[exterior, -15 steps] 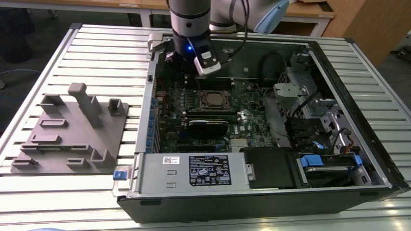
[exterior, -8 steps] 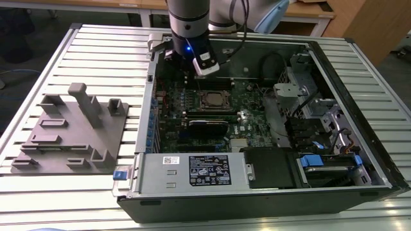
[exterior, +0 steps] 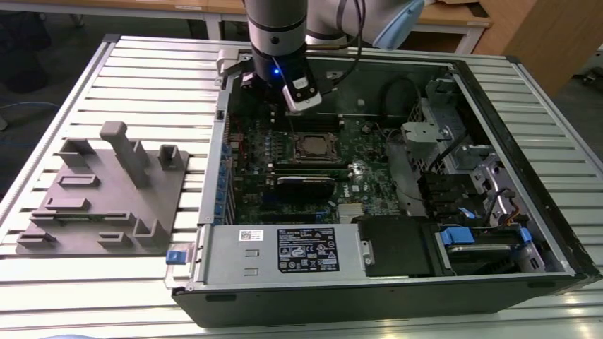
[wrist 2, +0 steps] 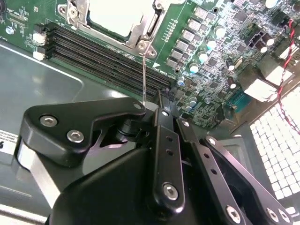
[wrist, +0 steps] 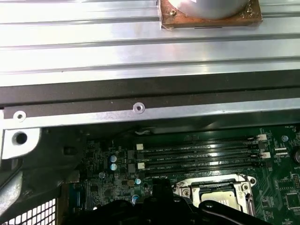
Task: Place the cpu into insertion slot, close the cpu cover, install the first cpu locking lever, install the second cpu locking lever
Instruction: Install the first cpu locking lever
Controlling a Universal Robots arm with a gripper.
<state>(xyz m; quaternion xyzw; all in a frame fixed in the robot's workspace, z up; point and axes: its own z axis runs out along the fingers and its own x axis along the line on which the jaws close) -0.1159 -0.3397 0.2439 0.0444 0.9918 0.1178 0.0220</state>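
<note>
In the exterior view my gripper [exterior: 299, 107] hangs inside the open computer case, just behind the insertion slot [exterior: 315, 147] on the green motherboard. The cpu [wrist 2: 114, 15] lies in the slot with its silver face up, and the cpu cover [wrist 2: 151, 24] lies flat around it as a metal frame. A thin wire locking lever [wrist 2: 143, 70] rises from the socket's corner up to my gripper [wrist 2: 157, 104]. The black fingers look shut, and the lever's free end meets their tips. The first wrist view has the cpu [wrist: 218, 195] beside the dark gripper [wrist: 159, 208].
Long black memory slots [wrist 2: 103, 51] run between the socket and my gripper. A grey fixture plate [exterior: 104, 191] lies on the ribbed table at the exterior view's left. A power supply [exterior: 282, 251] and a drive cage [exterior: 471, 233] fill the case's front, and a black card [exterior: 303, 185] stands near the socket.
</note>
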